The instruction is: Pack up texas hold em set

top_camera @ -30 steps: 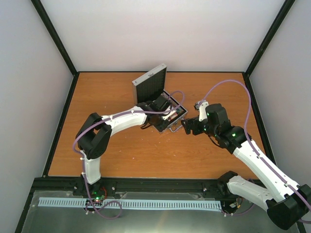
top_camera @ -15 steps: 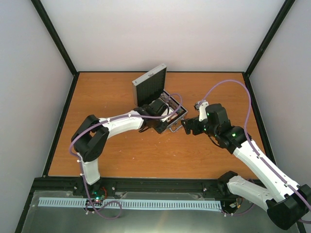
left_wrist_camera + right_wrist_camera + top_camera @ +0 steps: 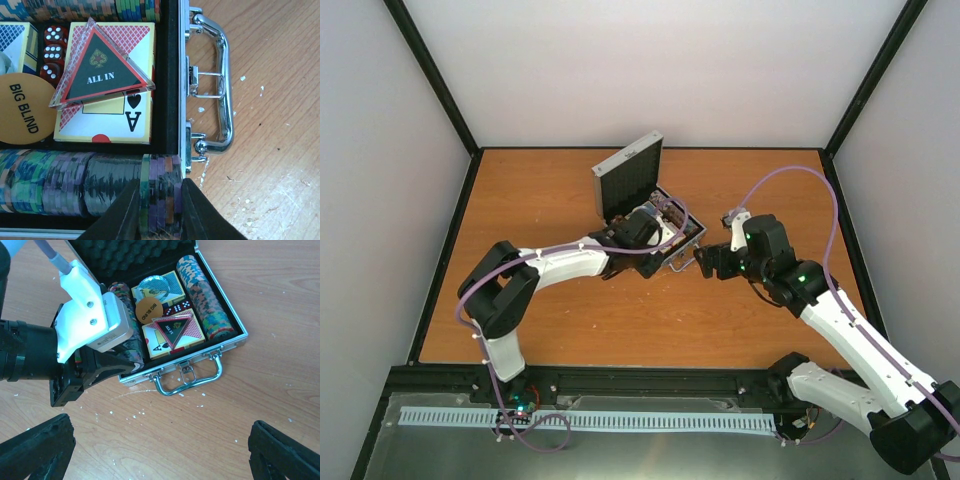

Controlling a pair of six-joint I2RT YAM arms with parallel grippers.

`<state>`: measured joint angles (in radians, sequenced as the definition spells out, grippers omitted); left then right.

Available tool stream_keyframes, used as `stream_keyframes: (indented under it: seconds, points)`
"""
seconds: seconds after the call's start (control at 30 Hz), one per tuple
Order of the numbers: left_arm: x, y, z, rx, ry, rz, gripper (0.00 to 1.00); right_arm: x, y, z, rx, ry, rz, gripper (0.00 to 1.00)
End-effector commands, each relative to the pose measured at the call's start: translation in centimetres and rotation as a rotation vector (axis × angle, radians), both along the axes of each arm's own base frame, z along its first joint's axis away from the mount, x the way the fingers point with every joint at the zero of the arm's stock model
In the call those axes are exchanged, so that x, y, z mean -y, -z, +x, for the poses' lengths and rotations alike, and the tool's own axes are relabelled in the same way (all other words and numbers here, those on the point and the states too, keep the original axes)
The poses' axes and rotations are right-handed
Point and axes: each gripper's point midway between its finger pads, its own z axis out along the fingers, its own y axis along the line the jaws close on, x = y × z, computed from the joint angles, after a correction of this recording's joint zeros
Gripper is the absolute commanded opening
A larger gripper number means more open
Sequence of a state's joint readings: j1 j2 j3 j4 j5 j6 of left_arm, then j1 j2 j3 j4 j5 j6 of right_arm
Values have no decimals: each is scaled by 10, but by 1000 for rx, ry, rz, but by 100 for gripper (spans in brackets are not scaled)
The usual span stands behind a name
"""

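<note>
The silver case [image 3: 692, 236] lies open mid-table, its lid [image 3: 628, 178] upright. The left wrist view shows a card box [image 3: 107, 120], the dark triangular "ALL IN" token [image 3: 102, 65], an orange "BIG BLIND" disc [image 3: 22, 107], red dice [image 3: 52, 50] and a row of poker chips [image 3: 60, 185]. My left gripper [image 3: 160, 212] is shut on a short stack of chips [image 3: 161, 190] at the handle end of that row. In front of the metal handle [image 3: 190, 382], my right gripper [image 3: 162, 452] hovers open over bare wood, holding nothing.
A second chip row [image 3: 205, 295] fills the case's other side. Black frame rails [image 3: 440, 95] and white walls border the wooden table [image 3: 540, 200]. White specks dot the wood near the handle.
The left arm's elbow has swung left and down while its gripper, still shut on the chips, shifted slightly over the case. The right arm has stayed put.
</note>
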<state>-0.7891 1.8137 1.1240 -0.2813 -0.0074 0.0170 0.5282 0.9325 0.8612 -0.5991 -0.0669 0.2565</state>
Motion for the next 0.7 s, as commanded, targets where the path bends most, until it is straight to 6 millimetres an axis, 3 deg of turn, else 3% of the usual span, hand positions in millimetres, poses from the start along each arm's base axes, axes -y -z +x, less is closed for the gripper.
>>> stream_keyframes:
  seconds: [0.0, 0.17, 0.27, 0.37, 0.67]
  points:
    - [-66, 75, -43, -188, -78, 267, 1, 2, -1, 0, -25, 37, 32, 94]
    - [-37, 7, -21, -82, -70, 115, 1, -7, 5, 3, -76, 37, 65, 94]
    - [-24, -19, -12, -45, -38, 67, 1, -12, 13, 8, -110, 35, 71, 94]
    - [-13, -34, -11, -48, -8, 27, 1, -16, 20, 10, -143, 31, 65, 94]
    - [9, -53, -5, -17, 46, -59, 1, -16, 24, 17, -161, 46, 51, 94]
